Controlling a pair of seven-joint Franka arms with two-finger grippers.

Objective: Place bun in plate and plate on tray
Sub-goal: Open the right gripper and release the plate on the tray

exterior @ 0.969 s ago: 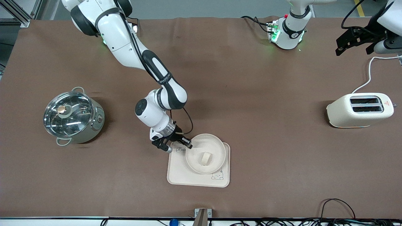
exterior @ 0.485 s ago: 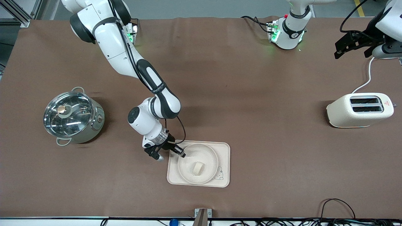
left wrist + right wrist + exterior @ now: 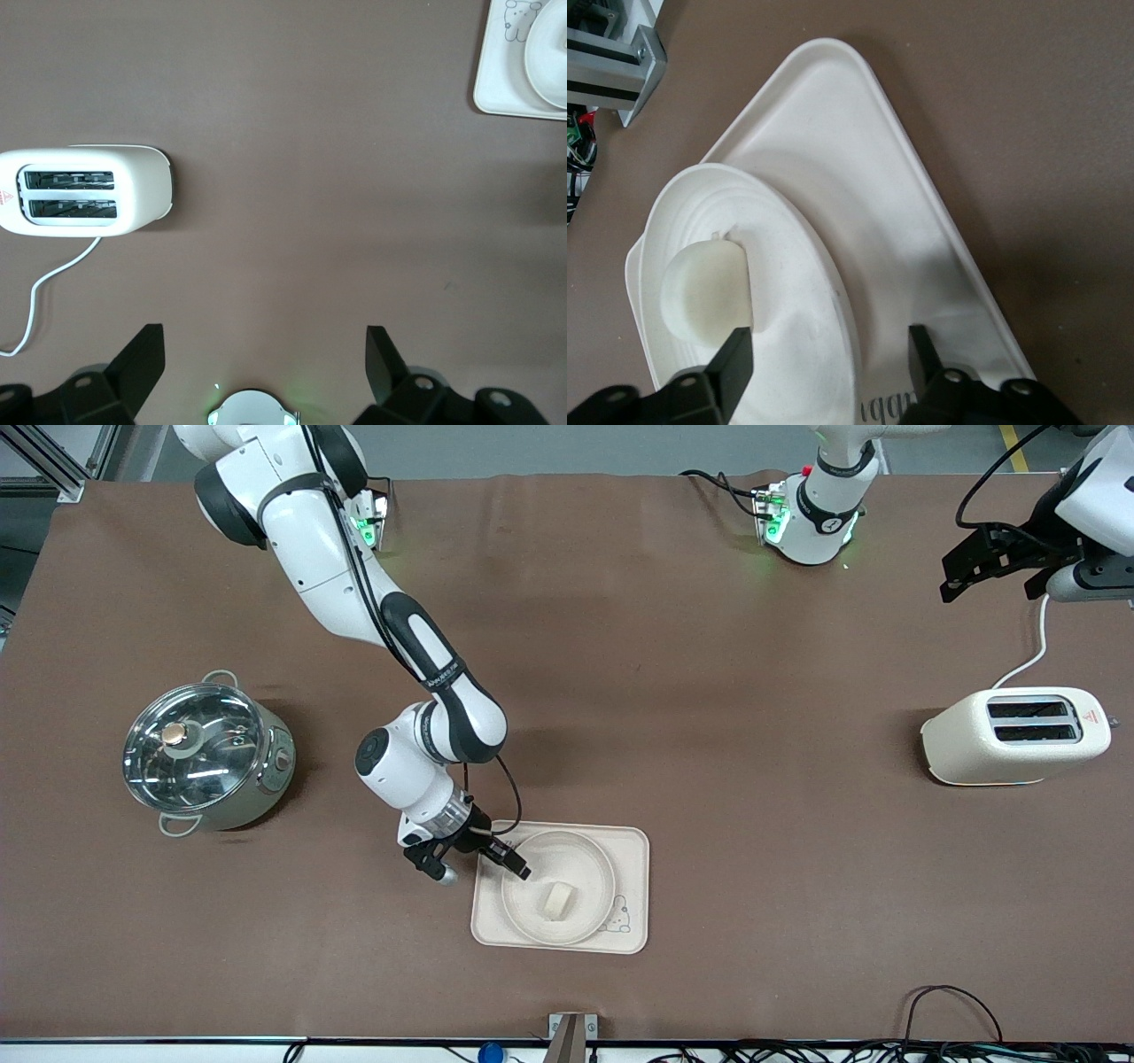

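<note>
The plate [image 3: 580, 864] lies flat on the tray [image 3: 633, 850], with the bun [image 3: 557, 899] in its middle. My right gripper [image 3: 483, 871] is low at the plate's edge toward the right arm's end. It is open, with one finger over the plate and one over the tray. In the right wrist view the plate [image 3: 788, 292], the bun [image 3: 704, 288] and the tray [image 3: 868, 204] fill the frame, and the plate's rim runs between the right gripper's [image 3: 828, 354] spread jaws. My left gripper [image 3: 992, 567] waits, open and empty, above the table at the left arm's end.
A steel pot with a glass lid [image 3: 205, 755] stands toward the right arm's end. A cream toaster [image 3: 1014, 735] with a white cord stands toward the left arm's end and also shows in the left wrist view [image 3: 84, 190]. Brown mat covers the table.
The right gripper moved the plate with the bun toward the right arm's end and down flat onto the tray. Its jaws now stand wider apart. The left arm shifted slightly.
</note>
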